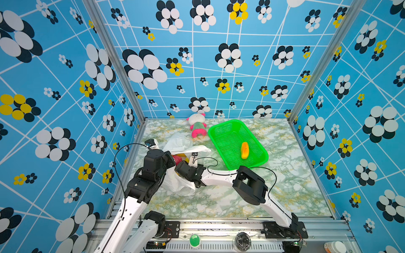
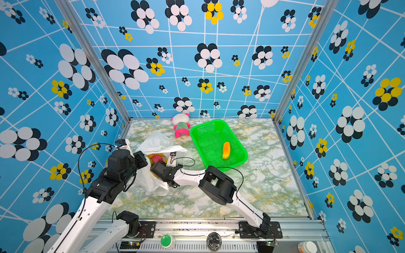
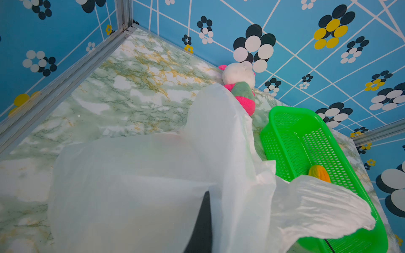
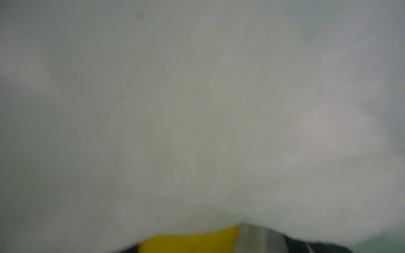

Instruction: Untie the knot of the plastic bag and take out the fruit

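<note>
One yellow-orange fruit [image 1: 244, 150] already lies in the green basket [image 1: 230, 140], which sits toward the far edge of the worktop [image 1: 285, 186], about mid-width. The plastic bag [image 1: 178, 142] lies by the left edge with its mouth gaping. We see no knot, so we judge the untying done and the emptying under way. Left gripper [image 1: 172, 158]: jaws pinched tight on the bag's rim and lifting it, we reckon so the mouth stands open for the other arm. Right gripper [image 2: 154, 167] reaches across into that mouth, next to the fruit [image 2: 156, 158] inside, pinkish red and yellow. Its jaws are buried in film, so we cannot tell their width. The right wrist view is just blurred white with a yellow patch. Plush doll [image 1: 197, 124] sits at the far edge, not involved.
</note>
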{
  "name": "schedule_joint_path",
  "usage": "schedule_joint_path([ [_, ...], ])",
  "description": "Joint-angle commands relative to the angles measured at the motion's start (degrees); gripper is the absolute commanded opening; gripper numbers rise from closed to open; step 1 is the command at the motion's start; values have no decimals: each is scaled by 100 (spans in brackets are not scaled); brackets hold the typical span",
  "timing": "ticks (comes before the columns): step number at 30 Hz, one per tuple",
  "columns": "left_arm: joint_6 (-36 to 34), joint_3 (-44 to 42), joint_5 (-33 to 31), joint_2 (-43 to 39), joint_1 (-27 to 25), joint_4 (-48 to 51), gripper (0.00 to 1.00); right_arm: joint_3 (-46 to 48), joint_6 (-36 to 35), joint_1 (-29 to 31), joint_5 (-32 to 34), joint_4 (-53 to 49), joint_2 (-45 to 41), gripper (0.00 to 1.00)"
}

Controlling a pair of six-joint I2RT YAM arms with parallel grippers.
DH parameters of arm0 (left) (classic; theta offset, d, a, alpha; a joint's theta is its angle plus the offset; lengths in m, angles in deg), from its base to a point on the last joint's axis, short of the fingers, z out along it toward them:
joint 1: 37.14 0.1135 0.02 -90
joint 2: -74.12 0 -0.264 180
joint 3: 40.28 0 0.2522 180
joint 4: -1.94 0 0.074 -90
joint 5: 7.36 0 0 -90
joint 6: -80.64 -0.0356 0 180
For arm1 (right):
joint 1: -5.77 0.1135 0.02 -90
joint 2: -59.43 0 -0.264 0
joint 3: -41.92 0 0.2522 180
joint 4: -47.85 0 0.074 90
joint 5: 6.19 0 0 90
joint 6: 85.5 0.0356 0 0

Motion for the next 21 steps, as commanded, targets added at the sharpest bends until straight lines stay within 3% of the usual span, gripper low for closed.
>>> schedule_joint_path([
  [1,34,79,30,-44,63,-62,0,-217,-25,29,-150,-265,182,86],
  [5,30,57,-39,-57,100,-51,0,-145,-28,29,-167,-325,146,62],
  [12,27,-17,-170,-22,174,-68,0,563,-239,46,-155,88,-461,30],
  [15,37,-8,-129,4,254,-47,0,1019,-440,94,-441,630,-883,23],
  [21,117,-100,134,133,403,-88,0,1361,-919,229,-926,1017,-1466,19],
])
